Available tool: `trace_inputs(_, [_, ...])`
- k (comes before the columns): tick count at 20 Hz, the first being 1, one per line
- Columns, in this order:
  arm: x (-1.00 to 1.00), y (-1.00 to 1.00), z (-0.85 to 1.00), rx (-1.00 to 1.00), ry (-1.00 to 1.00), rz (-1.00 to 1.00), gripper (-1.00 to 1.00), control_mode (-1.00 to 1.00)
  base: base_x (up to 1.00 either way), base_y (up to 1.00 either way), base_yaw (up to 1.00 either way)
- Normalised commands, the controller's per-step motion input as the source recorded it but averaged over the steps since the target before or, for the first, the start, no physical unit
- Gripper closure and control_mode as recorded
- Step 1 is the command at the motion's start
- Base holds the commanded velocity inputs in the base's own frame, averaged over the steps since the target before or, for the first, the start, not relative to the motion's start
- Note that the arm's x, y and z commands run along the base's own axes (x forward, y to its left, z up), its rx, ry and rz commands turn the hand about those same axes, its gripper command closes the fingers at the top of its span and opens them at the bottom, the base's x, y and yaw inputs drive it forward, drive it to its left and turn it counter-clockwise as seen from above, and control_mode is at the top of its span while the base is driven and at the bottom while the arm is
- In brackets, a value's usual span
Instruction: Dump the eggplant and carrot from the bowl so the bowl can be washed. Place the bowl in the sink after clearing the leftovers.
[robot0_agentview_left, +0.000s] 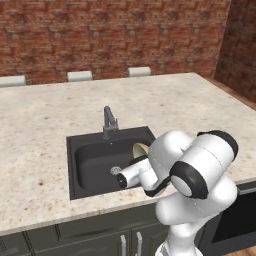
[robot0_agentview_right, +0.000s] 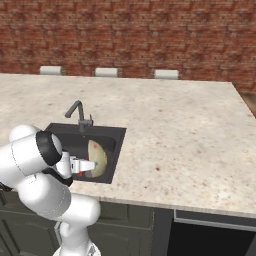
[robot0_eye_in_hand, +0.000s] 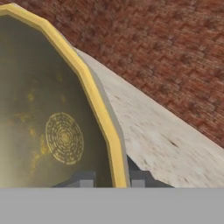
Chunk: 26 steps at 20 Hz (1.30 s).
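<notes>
The olive-yellow bowl (robot0_agentview_left: 140, 149) stands on edge inside the black sink (robot0_agentview_left: 87, 167), its greenish inside (robot0_eye_in_hand: 48, 118) facing the hand camera. My gripper (robot0_eye_in_hand: 111, 179) is shut on the bowl's yellow rim (robot0_eye_in_hand: 114, 151), one dark fingertip (robot0_eye_in_hand: 85, 179) inside and the other outside. From the right, the white hand reaches into the sink (robot0_agentview_right: 114, 137), and the gripper (robot0_agentview_right: 91, 165) holds the bowl (robot0_agentview_right: 98, 159) near the basin's right wall. The bowl's inside is bare. The eggplant is out of view, but the carrot's tip shows below the gripper.
A dark grey faucet (robot0_agentview_left: 108, 121) rises at the sink's back edge. The silver drain (robot0_agentview_left: 115, 170) lies left of my hand. Speckled counter (robot0_agentview_right: 180, 135) spreads on all sides, with three white seat backs (robot0_agentview_left: 80, 76) and a brick wall beyond it.
</notes>
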Motion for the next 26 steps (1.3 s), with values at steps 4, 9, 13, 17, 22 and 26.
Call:
trace_inputs(4, [0.01, -0.21, 0.08, 0.00, 0.00, 0.01, 1.00, -1.00, 0.00, 0.00, 0.00])
trace_inputs(9, [-0.02, -0.02, 0.17, 0.07, -0.06, 0.00, 1.00, -1.00, 0.00, 0.00, 0.00])
trace_inputs(13, [-0.21, -0.03, 0.43, 0.33, -0.01, 0.00, 1.00, -1.00, 0.00, 0.00, 0.00])
trace_inputs(17, [-0.03, 0.00, 0.58, 0.38, 0.00, 0.00, 1.00, -1.00, 0.00, 0.00, 0.00])
trace_inputs(22, [-0.01, 0.00, 0.66, 0.39, 0.07, 0.00, 1.00, -1.00, 0.00, 0.00, 0.00])
trace_inputs(26, [0.00, 0.00, 0.20, 0.36, 0.35, 0.01, 1.00, -1.00, 0.00, 0.00, 0.00])
